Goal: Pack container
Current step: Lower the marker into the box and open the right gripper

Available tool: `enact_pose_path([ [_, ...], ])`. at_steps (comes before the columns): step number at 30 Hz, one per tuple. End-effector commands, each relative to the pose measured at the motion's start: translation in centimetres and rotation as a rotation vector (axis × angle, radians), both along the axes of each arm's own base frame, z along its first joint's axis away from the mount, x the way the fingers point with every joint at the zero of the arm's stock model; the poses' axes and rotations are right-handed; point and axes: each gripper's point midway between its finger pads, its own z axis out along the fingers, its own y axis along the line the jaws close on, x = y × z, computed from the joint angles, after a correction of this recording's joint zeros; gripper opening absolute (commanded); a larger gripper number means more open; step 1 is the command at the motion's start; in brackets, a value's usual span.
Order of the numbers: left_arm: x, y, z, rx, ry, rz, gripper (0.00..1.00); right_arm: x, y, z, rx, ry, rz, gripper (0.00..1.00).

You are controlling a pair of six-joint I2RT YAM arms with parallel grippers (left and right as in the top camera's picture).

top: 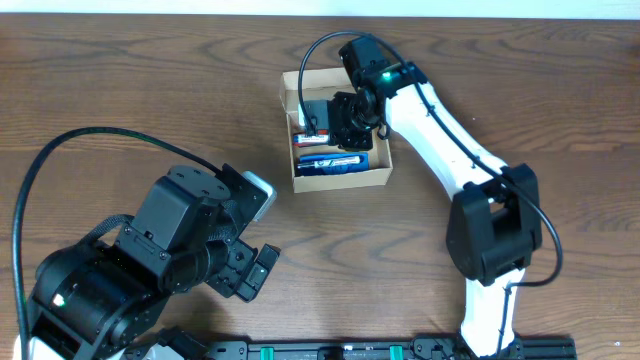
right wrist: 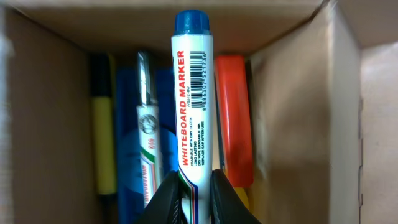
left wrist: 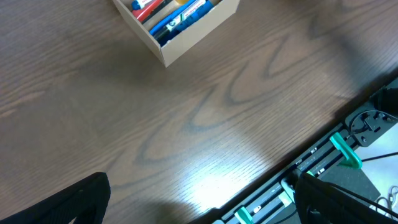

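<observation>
The table (top: 120,80) is bare wood across its whole left and near-middle stretch; I see nothing loose on it waiting to be picked up, though the arms hide some of the surface. My left arm sits low at the near left, well apart from the work. The left gripper (top: 255,272) has its jaws spread wide and nothing between them.

The container (top: 340,181) lies toward the far side, a little right of centre, open at the top. From overhead the right arm reaches over it and the right gripper (right wrist: 194,202) hangs inside the opening. Its jaws are clamped on the lower barrel of a whiteboard marker (right wrist: 193,93), which points with its blue cap toward the left wall of the box.

Below the marker the box holds several items lying lengthwise side by side: an orange marker (right wrist: 233,118) on the far side, a white-barrelled pen (right wrist: 146,143) and a blue item (right wrist: 124,124) on the near side, and a yellow pen (right wrist: 102,124) by the near wall.

I judge the packing well along. What is left is to set this marker down among the others, release it and pull the arm clear. Whether a lid needs closing I cannot tell from here.
</observation>
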Motion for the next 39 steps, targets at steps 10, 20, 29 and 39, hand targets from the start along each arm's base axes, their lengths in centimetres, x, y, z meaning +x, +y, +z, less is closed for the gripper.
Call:
enact_pose_path([
  [10,-0.1,0.2,0.0,0.002,-0.001,0.005,0.95,1.5,-0.4,-2.3,-0.072,-0.051,0.019,0.07],
  [20,0.0,0.2,0.0,0.002,-0.001,0.005,0.95,1.7,-0.4,-2.0,-0.059,-0.043,-0.035,0.36],
  [29,0.0,0.2,0.0,0.002,-0.001,0.005,0.95,2.0,0.2,5.4,0.062,-0.106,-0.230,0.25],
  [39,1.0,0.4,0.4,0.012,-0.052,0.030,0.95,2.1,-2.7,16.8,0.295,-0.191,-0.548,0.01],
])
